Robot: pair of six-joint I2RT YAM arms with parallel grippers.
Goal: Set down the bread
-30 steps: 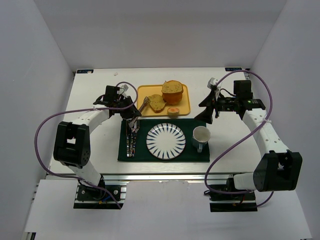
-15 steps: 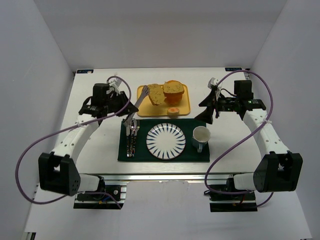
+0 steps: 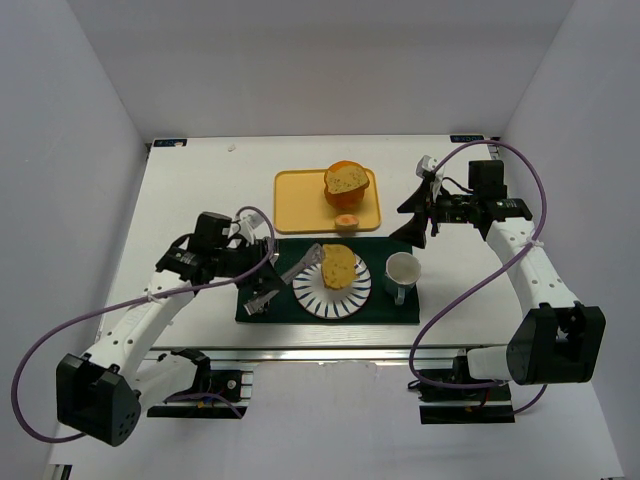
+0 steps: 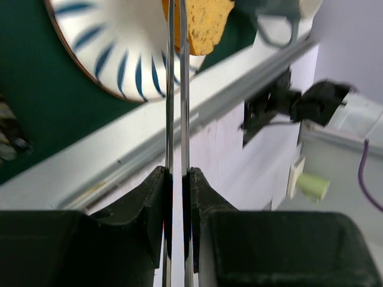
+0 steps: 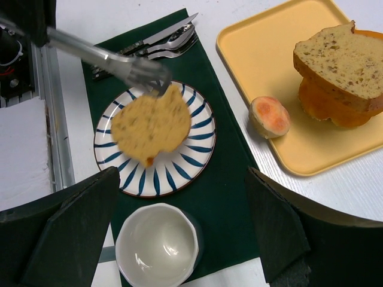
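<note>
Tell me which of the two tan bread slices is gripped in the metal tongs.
The tan-yellow bread slice over the blue-striped white plate, pinched by the metal tongs. The other slice sits on the orange round object on the yellow tray.

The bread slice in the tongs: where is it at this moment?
The bread hangs in tongs over the striped plate, left of the white cup, mid top view.

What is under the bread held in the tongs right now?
The striped plate, on the green placemat. The bread, gripped by the tongs, covers the plate's middle, so that part is hidden; whether it touches the plate cannot be told.
</note>
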